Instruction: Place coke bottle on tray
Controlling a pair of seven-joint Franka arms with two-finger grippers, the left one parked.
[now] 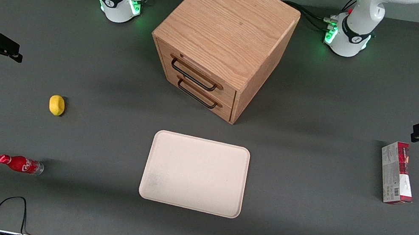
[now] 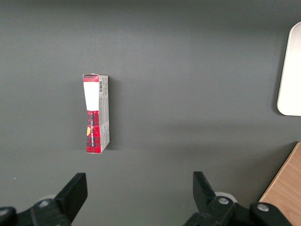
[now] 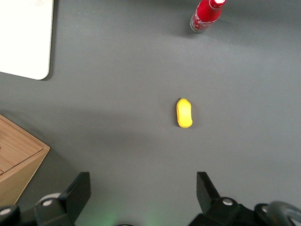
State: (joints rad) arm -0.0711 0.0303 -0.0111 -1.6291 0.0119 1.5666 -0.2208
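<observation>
Nothing done yet: the coke bottle [image 1: 20, 164] lies on its side on the table, well apart from the bare tray [image 1: 195, 173].

The gripper [image 1: 10, 50] hangs above the table toward the working arm's end, jaws spread wide and holding nothing. Taking the lemon [image 1: 57, 105] as landmark, the gripper is farther from the front camera than it and the bottle nearer; reach, grasp, carry and placement all remain.

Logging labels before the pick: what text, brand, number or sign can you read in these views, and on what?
Coke bottle, lying on the table: white lettering on the red label, too small to read.
Red-and-grey carton box: barcode and print, too blurred to read.
Drawer cabinet, tray, lemon: no text.
Gripper: open, far from the bottle, no marking readable.
</observation>
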